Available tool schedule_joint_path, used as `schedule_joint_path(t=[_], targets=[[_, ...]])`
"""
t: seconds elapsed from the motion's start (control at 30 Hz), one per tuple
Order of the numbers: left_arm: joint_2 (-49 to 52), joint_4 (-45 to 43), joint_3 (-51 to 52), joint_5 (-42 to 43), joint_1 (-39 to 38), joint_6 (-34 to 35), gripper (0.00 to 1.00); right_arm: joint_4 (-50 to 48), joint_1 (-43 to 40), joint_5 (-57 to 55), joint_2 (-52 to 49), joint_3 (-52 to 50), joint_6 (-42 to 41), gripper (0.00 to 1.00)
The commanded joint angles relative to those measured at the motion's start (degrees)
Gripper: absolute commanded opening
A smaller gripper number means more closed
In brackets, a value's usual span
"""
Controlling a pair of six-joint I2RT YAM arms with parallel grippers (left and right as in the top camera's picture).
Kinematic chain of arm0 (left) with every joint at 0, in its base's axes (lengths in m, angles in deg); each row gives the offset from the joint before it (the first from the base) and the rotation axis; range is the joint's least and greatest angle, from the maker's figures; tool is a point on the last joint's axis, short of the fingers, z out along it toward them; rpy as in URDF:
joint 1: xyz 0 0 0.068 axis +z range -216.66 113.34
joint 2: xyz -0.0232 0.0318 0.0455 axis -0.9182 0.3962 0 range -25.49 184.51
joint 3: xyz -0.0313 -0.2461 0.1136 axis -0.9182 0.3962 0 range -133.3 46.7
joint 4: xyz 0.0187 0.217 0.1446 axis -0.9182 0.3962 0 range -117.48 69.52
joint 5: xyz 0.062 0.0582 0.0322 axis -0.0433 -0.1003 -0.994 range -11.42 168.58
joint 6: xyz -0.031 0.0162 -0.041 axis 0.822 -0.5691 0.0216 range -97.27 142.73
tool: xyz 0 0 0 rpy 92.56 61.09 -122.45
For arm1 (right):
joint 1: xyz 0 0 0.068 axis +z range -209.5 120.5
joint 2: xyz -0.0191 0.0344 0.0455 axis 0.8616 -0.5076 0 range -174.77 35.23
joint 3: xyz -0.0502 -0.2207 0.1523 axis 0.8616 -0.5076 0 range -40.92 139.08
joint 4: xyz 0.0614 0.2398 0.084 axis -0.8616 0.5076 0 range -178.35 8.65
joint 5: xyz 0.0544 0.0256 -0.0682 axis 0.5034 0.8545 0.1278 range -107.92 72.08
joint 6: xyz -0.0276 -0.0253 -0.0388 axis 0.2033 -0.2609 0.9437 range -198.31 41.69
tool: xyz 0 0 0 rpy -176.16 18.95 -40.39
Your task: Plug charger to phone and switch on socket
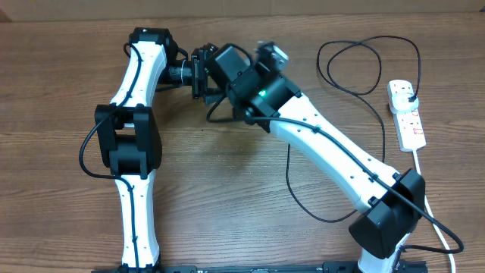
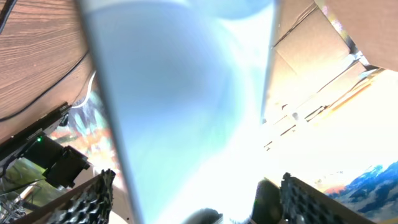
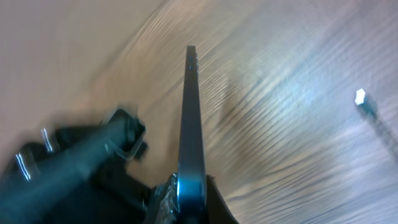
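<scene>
Holding up the slim light-blue rectangular phone between both arms at the upper middle of the overhead frame, seemingly off the wood-grain desk. Shows the right claw pinched thin on one edge of it, blade-on at bottom centre of its own view. Shows the left claw spread wide, screen filling the gap between its ridged pads; cannot tell whether those press or merely flank. Probably raised so as to present the port. Leaves the long thin black charger cable slack across the desk, its small connector tip lying free at right, well apart. Keeps the white oblong power strip at far right, black plug seated, switch not yet reached.
</scene>
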Motion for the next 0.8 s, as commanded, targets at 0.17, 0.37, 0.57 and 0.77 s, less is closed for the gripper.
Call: schedule_joint_path(t=[0.17, 0.37, 0.57, 0.77], targets=[[0.07, -0.15, -1.44, 0.63, -0.37, 2.64, 0.70, -0.02, -0.79, 3.21, 1.11, 1.97, -31.36, 0.04], [0.07, -0.26, -1.44, 0.63, -0.37, 2.82, 0.63, -0.70, -0.79, 5.01, 1.11, 1.97, -34.34, 0.04], [0.07, -0.22, -1.44, 0.63, -0.37, 3.48, 0.61, -3.06, -0.79, 5.05, 1.11, 1.97, -34.42, 0.04], [0.07, 0.04, -1.44, 0.66, -0.37, 5.42, 0.52, -2.14, -0.79, 5.42, 1.11, 1.95, -40.30, 0.05]])
